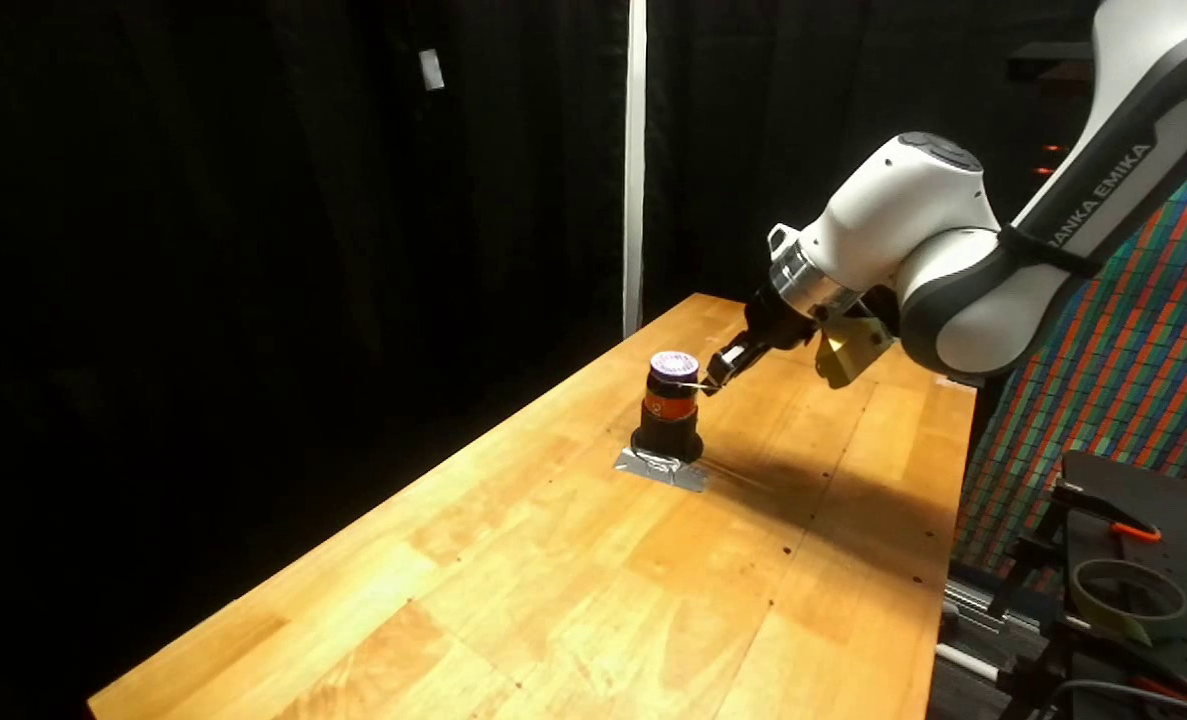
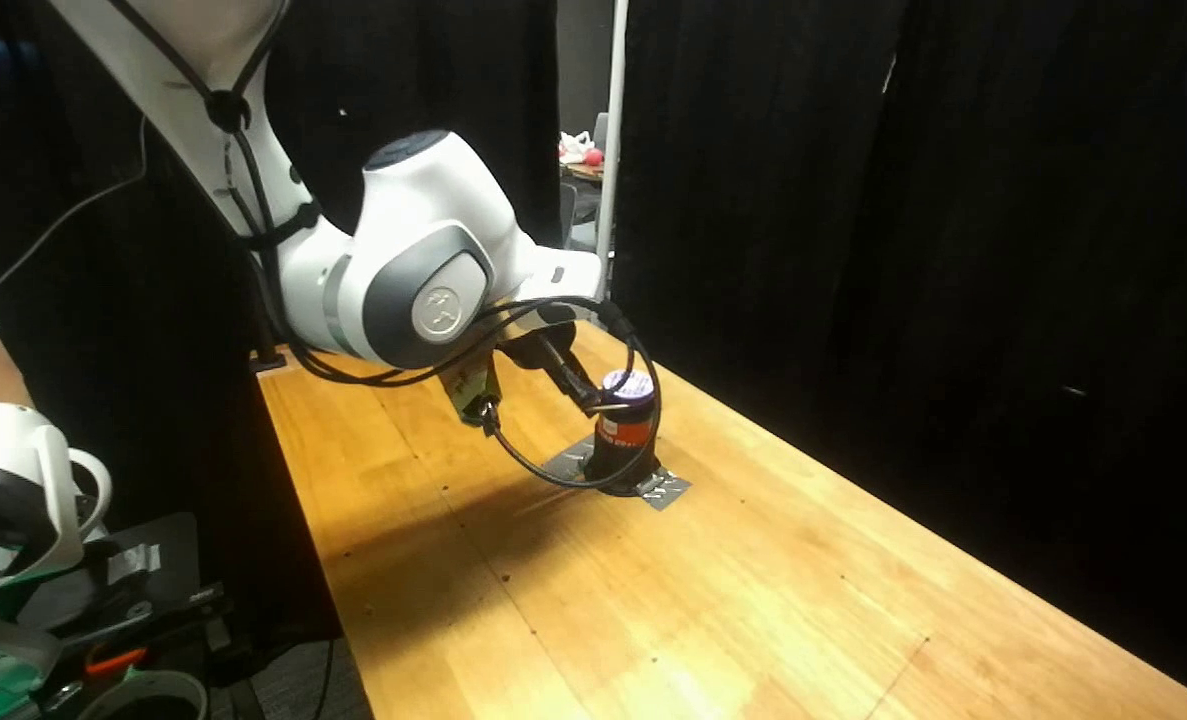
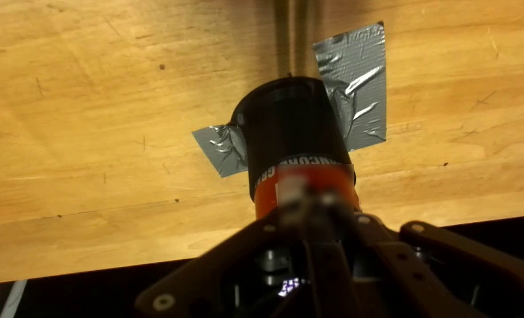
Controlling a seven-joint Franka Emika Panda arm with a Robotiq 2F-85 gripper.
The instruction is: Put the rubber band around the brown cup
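Observation:
The cup (image 1: 671,405) is a dark, jar-like cylinder with an orange label and a purple-and-white top. It stands upright on the wooden table, and also shows in an exterior view (image 2: 621,436) and the wrist view (image 3: 292,123). My gripper (image 1: 715,379) is beside the cup's upper part, its fingers together. A thin pale rubber band (image 1: 691,385) runs from the fingertips to the cup just below its top; it also shows in an exterior view (image 2: 609,407). Whether it passes behind the cup is hidden. In the wrist view the fingertips (image 3: 317,212) are blurred over the label.
Grey tape (image 3: 359,88) fixes the cup's base to the table (image 1: 573,580). A black cable (image 2: 553,478) from the arm loops down in front of the cup in an exterior view. A side cart with a tape roll (image 1: 1128,600) stands beyond the table edge. Black curtains hang behind.

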